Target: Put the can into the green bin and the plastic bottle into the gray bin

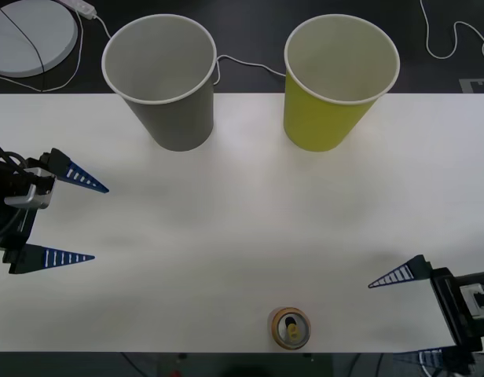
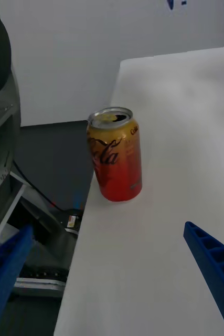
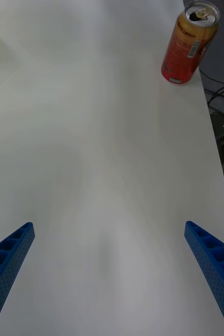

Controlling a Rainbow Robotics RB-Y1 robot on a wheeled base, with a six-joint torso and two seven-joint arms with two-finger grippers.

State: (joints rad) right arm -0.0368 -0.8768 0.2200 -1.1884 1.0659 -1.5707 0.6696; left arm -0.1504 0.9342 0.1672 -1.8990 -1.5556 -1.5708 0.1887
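The right gripper (image 1: 405,316) hovers over the near right corner of the white table (image 1: 242,236), its blue ribbed fingers (image 1: 399,275) spread wide with nothing between them, pointing left toward the can (image 1: 290,328). The can stands upright at the table's near edge, a little right of centre, apart from the fingers; its opened silvery top faces up, and in the right wrist view its gold-orange body (image 2: 115,155) sits just beside the table's edge. The left gripper (image 1: 73,221) hangs over the left side of the table, fingers likewise parted and empty, pointing right, well apart from the can. At the far edge stand the two cups, both upright: the gray bin (image 1: 162,78) left of centre and the green bin (image 1: 336,82) to its right, near each other but not touching.
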